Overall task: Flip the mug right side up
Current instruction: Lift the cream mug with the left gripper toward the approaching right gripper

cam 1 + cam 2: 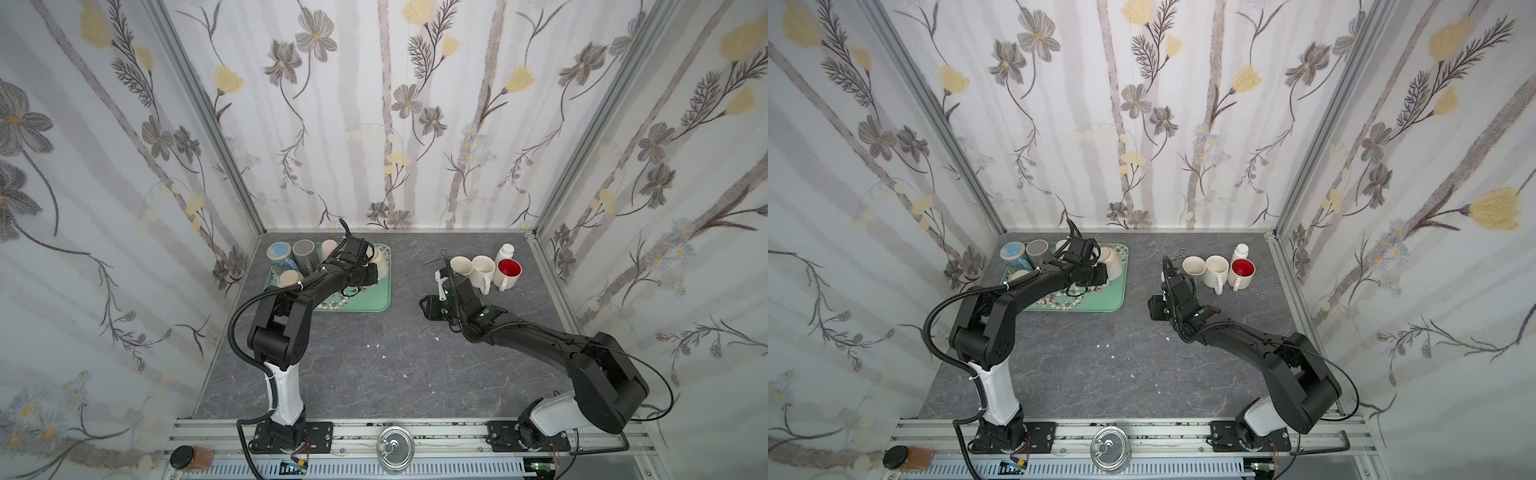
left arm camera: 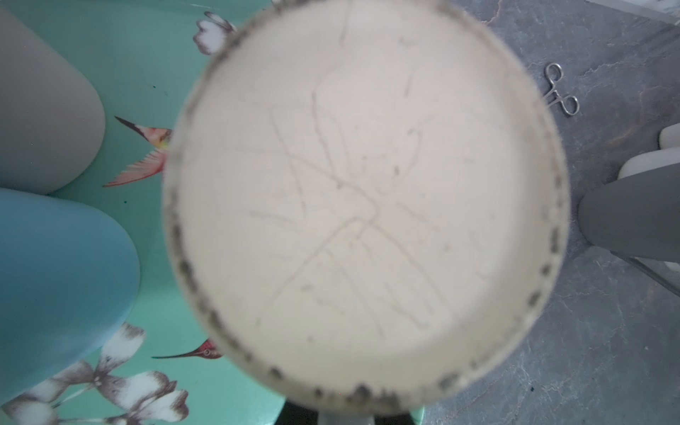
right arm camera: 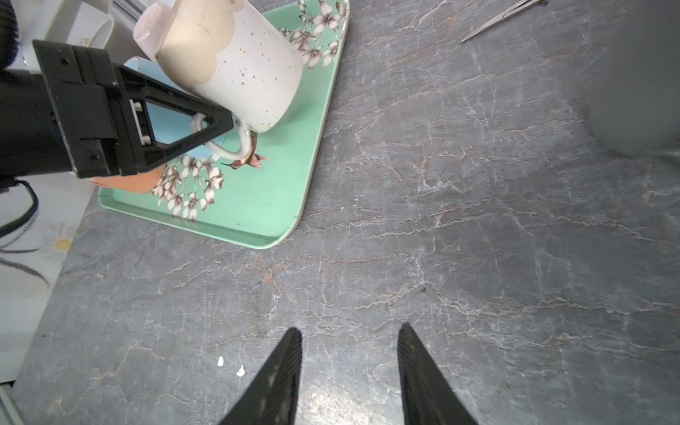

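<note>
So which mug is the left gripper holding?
The speckled cream mug, tilted over the green tray, its handle pinched by the left gripper; no other is gripped.

Bench (image 1: 374, 395) ctr and the whole 6 o'clock half: open, only tiny white crumbs (image 3: 240, 370). Tray (image 1: 380, 291) at 11 o'clock is crowded: blue mug (image 1: 279, 254), grey mug (image 1: 305, 253), pink cup (image 1: 328, 247) and beige cup (image 1: 289, 278) sit close-packed on its 9–12 o'clock side. Left tool (image 3: 217, 123), clamped on the handle of the speckled mug (image 3: 239, 73), hangs w/ the mug tilted over the tray's 1 o'clock corner, blocking that way in. Tray's 5 o'clock part is bare. At the bench's 1 o'clock: cream cup (image 1: 460, 266), white mug (image 1: 483, 268) and red-lined mug (image 1: 509, 270) in a tight row, white bottle (image 1: 505, 251) just behind, forceps (image 1: 436, 259) at the row's 9 o'clock. Lane btw tray and row is clear; right tool (image 3: 349, 327), jaws apart and empty, sits in it near the row.
</note>
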`<state>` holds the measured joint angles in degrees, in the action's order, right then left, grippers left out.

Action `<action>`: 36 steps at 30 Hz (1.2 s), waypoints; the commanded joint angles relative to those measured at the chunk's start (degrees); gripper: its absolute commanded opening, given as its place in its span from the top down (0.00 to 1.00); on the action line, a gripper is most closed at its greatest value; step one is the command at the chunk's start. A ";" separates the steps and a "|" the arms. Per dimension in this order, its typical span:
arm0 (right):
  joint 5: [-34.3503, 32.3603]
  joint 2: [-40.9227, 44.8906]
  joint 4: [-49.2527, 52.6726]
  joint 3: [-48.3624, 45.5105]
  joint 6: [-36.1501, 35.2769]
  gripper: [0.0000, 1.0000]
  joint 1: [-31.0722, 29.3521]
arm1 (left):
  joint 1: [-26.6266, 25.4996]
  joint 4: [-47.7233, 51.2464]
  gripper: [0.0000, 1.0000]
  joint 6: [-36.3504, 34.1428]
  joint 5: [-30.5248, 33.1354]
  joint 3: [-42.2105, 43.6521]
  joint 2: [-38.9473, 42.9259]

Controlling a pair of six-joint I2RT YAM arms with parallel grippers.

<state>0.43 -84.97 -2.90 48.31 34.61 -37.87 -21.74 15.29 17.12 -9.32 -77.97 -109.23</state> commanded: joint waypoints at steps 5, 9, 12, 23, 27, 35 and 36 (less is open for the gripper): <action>7.39 -2.50 -9.85 0.91 6.46 0.56 0.03 | 0.38 -11.40 1.00 2.24 -2.42 3.43 4.07; 10.57 -4.10 -12.82 2.05 8.94 0.57 0.07 | 0.73 -15.68 1.00 3.58 -4.98 7.55 7.16; 12.09 -3.99 -15.26 2.13 10.16 0.57 0.08 | 1.12 -19.18 1.00 4.66 -7.71 9.93 9.92; 18.88 0.27 -25.15 1.96 13.05 0.56 0.68 | 3.00 -32.10 1.00 11.33 -20.01 19.47 24.31; 21.29 1.62 -29.32 1.31 14.47 0.55 0.62 | 3.08 -38.01 1.00 14.94 -24.30 22.76 28.74; 26.02 2.85 -38.29 -0.52 19.00 0.55 0.70 | 2.77 -51.84 1.00 24.83 -31.56 28.09 33.64; 26.38 2.88 -39.02 -0.72 19.52 0.55 0.71 | 2.63 -52.23 1.00 25.10 -31.80 28.15 34.01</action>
<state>24.03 -82.61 -35.24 48.03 51.29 -37.17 -18.81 -23.68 38.48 -37.39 -50.19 -76.82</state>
